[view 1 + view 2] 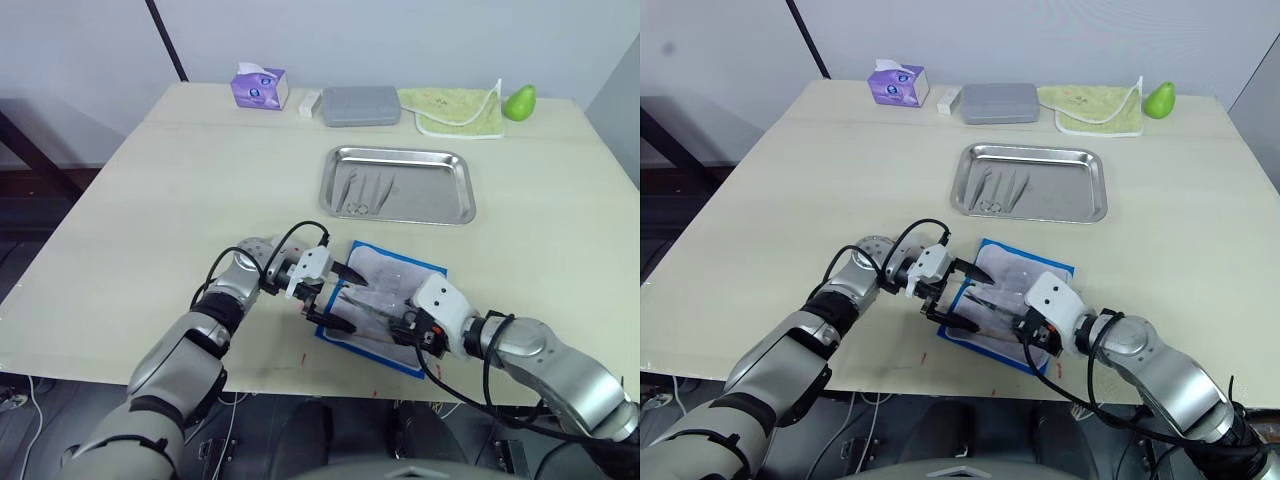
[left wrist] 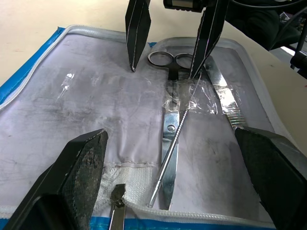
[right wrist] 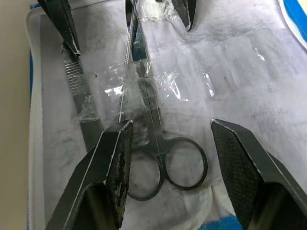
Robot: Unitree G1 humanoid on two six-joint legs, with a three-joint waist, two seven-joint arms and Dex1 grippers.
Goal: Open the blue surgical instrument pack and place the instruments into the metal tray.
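With the right gripper held partly open and empty over the scissors, the ring handles should be straddled squarely, clear of the thin probe; the left gripper is open and likewise empty.

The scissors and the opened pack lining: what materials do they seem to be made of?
The scissors look like polished steel: silver and reflective. The lining of the blue surgical instrument pack looks like a matte grey-white woven or coated fabric, with a stitched hem; clear plastic film covers part of it.
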